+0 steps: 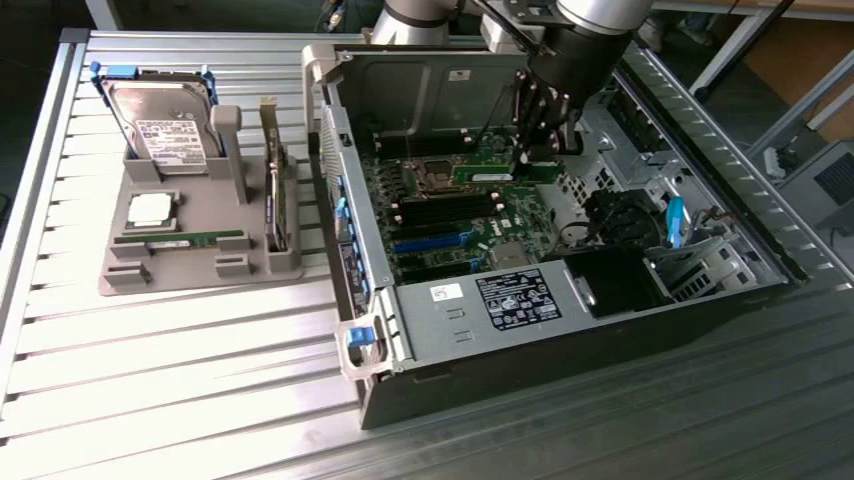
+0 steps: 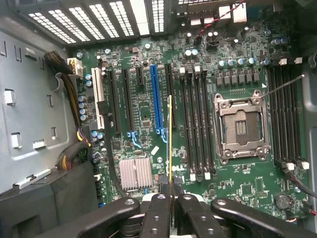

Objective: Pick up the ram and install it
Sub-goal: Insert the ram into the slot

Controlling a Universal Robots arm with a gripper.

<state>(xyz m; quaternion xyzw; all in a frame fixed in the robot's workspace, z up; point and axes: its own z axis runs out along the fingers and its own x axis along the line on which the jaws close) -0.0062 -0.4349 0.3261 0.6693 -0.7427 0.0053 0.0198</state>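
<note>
My gripper (image 1: 537, 158) hangs inside the open computer case (image 1: 400, 330), shut on the ram (image 1: 483, 172), a thin green stick held on edge above the motherboard (image 1: 454, 225). In the wrist view the ram (image 2: 171, 144) appears edge-on as a narrow line rising from between the black fingers (image 2: 157, 218). It hovers over the board just beside a bank of long black memory slots (image 2: 198, 124), without touching them. A second green stick (image 1: 180, 240) lies flat in the grey tray (image 1: 134, 282) at the exterior view's left.
The tray also carries a hard drive (image 1: 167, 125), a square silver processor chip (image 1: 151, 208) and an upright expansion card (image 1: 274, 200). On the board are an open CPU socket (image 2: 240, 126), a second slot bank (image 2: 285, 119), a small heatsink (image 2: 134, 173) and cable bundles (image 2: 69, 94).
</note>
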